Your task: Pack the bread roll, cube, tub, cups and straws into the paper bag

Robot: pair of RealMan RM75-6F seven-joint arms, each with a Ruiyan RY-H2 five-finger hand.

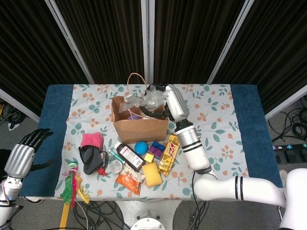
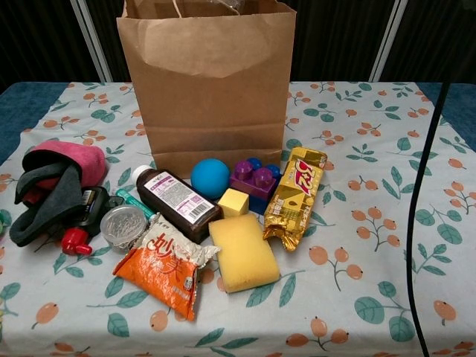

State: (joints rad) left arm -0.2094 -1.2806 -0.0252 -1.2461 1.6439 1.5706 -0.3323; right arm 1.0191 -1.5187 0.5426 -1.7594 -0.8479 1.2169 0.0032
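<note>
Right hand [image 1: 165, 98] holds the clear plastic pack of cups [image 1: 144, 100] over the paper bag [image 1: 139, 125] mouth, upper centre of frame. Next: lower and let go inside. Left hand [image 1: 21, 155] idle, fingers apart, lower left. Cube [image 1: 149, 157] not yet packed, on surface [image 1: 216, 143].

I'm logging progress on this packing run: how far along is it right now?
Some items already sit inside the paper bag, one purple; what they are is unclear. The right hand holds a clear plastic bundle, probably cups, over the opening. The yellow cube remains on the table; the left hand is idle.
</note>
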